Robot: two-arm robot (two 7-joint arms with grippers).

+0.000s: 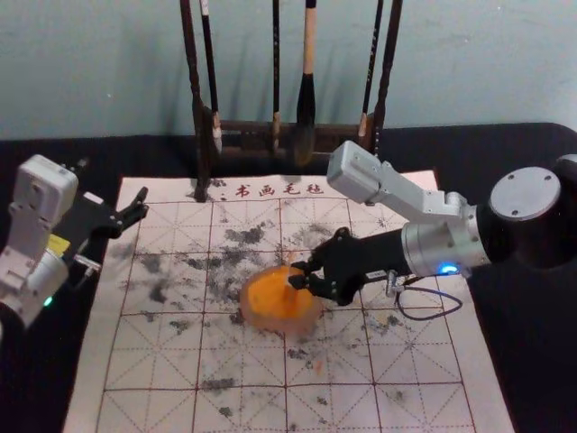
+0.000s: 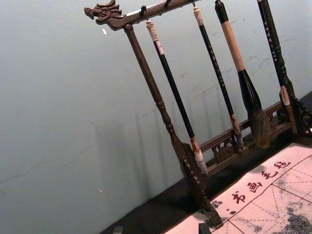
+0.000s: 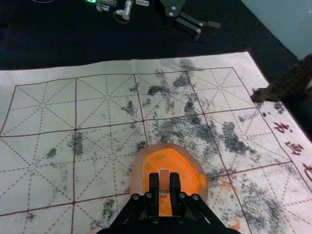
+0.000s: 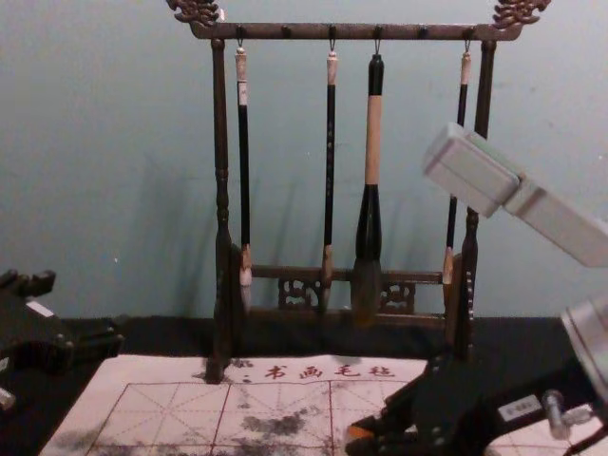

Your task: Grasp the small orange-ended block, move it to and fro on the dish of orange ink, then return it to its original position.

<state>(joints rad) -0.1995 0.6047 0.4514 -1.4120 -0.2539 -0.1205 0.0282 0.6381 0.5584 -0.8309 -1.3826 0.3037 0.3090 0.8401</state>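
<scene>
A: Right gripper [image 1: 299,273]?

B: Near centre of the head view, reaching in from the right. Fingers drawn nearly together, only the block's width between them. Small block [image 3: 164,181] pinched at the tips.

A: Block's position?

B: Over the dish [image 1: 310,317], toward its upper right part in the head view. Chest view: orange end at bottom, right of centre. Whether it touches the ink [image 1: 270,293], cannot tell; fingertips mask the contact.

A: Dish?

B: Flat on the marked mat [image 1: 243,397], middle of the head view. Orange ink across most of it, paler rim around.

A: Left gripper [image 1: 142,204]?

B: Parked, left side of the head view, near the mat's upper left corner. Fingers spread wide, nothing between them.

A: Behind?

B: Dark wooden stand [image 4: 274,31], brushes [image 4: 371,138] hanging tip down, centre of the chest view.
</scene>
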